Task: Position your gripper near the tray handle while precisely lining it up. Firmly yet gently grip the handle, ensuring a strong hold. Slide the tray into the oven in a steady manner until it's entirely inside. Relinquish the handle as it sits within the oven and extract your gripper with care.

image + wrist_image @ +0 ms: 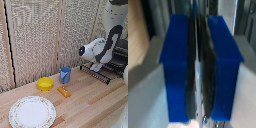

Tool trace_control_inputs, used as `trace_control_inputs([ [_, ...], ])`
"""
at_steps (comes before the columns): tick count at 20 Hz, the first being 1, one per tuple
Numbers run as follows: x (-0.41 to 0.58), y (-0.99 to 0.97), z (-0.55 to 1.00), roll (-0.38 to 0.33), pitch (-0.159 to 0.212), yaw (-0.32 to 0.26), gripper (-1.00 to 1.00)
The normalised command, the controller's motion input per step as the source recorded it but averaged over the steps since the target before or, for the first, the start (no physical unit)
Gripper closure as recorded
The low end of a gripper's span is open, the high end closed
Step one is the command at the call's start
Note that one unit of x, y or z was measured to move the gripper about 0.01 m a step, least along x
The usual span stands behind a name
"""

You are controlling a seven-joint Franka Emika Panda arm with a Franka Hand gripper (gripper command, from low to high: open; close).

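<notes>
In the exterior view the white and grey arm reaches down at the right. My gripper (96,66) sits at the black wire tray (102,75), which sticks out of the dark oven (120,54) at the exterior view's right edge. The tray handle (89,71) is the thin front bar of the rack. In the wrist view my gripper (199,70) has its blue fingertips (175,65) pressed together, with a thin metal bar (194,12) running between the dark pads. The bar looks like the handle.
On the wooden table (95,102) stand a blue cup (65,75), a yellow bowl (45,83), a small orange block (63,91) and a round patterned plate (32,111). A woven screen (35,35) stands behind the table.
</notes>
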Motion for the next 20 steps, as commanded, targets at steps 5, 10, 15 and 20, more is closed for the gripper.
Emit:
trace_control_inputs([
  [5, -0.211, -0.73, 0.54, -0.035, -0.006, 0.013, 1.0],
  [10, -0.293, -0.7, 0.27, -0.048, -0.003, 0.081, 1.0],
  [15, -0.36, -0.73, 0.14, -0.139, -0.033, 0.07, 1.0],
  [20, -0.267, -0.55, 0.08, -0.096, -0.029, 0.024, 1.0],
])
